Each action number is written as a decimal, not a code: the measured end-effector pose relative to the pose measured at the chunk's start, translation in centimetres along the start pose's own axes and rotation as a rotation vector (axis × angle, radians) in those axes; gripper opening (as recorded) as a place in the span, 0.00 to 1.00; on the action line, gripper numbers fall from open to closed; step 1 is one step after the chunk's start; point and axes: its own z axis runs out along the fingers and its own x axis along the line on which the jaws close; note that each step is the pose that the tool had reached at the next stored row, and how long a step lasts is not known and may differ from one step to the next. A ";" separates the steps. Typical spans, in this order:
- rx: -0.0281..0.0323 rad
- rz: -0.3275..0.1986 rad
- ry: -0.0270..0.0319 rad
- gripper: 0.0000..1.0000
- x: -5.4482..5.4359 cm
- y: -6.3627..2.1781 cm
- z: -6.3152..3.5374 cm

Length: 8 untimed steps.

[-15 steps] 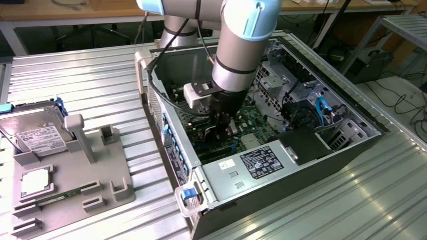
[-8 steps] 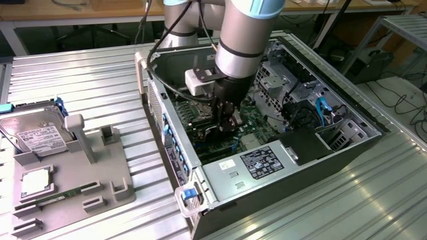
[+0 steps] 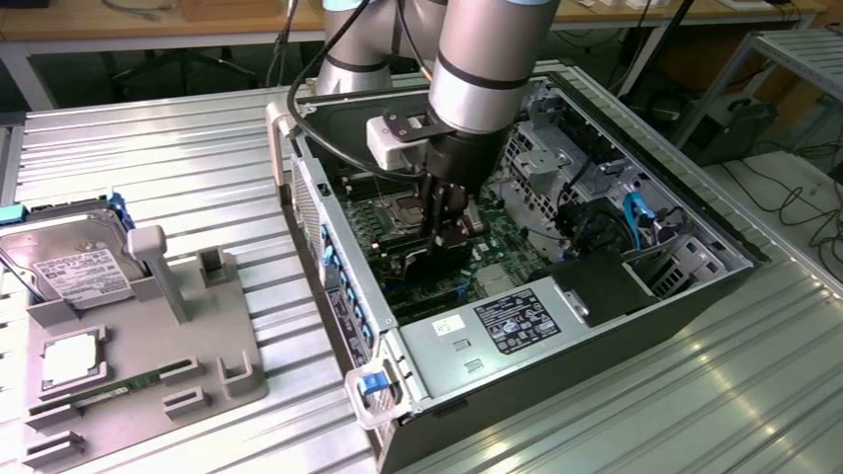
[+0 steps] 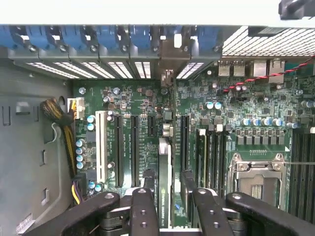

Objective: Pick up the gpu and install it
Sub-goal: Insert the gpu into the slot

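One gpu stands on edge between the two fingers of the claw, which is closing on it from both sides. Directly beneath the claw lies the motherboard with its black expansion slots, inside the open computer case on the worktop.

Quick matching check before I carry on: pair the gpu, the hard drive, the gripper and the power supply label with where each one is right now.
Things:
1. gpu
2. hard drive
3. gripper
4. power supply label

Places:
A. on the grey parts tray outside the computer case
B. edge-on between the fingers, over the motherboard slots
C. lowered inside the open case
D. on the silver box at the case's near end

Pairs: 1-B, 2-A, 3-C, 4-D
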 end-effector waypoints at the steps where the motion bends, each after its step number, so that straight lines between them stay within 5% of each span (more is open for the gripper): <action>1: 0.0000 0.000 -0.0001 0.27 0.0 0.00 0.00; 3: 0.0000 0.000 0.0000 0.15 0.0 0.00 0.00; 8: 0.0000 0.000 0.0000 0.11 0.0 0.00 0.00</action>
